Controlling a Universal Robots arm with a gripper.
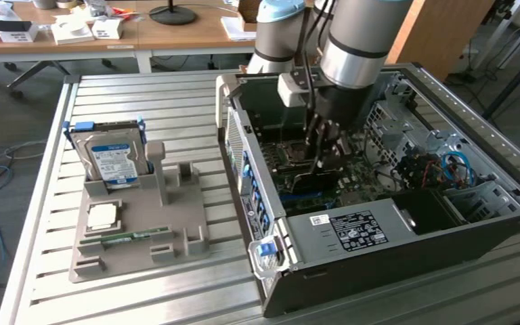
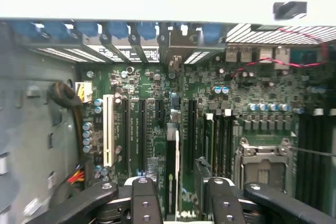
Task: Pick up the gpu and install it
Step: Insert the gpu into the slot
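The gpu point(image 2: 172, 166) is a thin black card that I see edge-on between my fingers point(image 2: 144, 200) in the wrist view. It stands on the green motherboard point(image 2: 252, 98), in line with the long black expansion slots point(image 2: 142, 129). My gripper point(image 2: 181, 203) is open. In the exterior view the gripper point(image 1: 323, 161) reaches down into the open computer case point(image 1: 477, 108), with the black gpu point(image 1: 307, 181) below the fingers, close to the board.
Blue latches point(image 2: 126, 29) line the case's rear wall. A white slot point(image 2: 108, 129) and a CPU socket point(image 2: 262, 161) flank the card. On the table, a grey holder point(image 1: 143, 261) carries a hard drive point(image 1: 108, 159), a chip point(image 1: 103, 215) and a green memory stick point(image 1: 124, 237).
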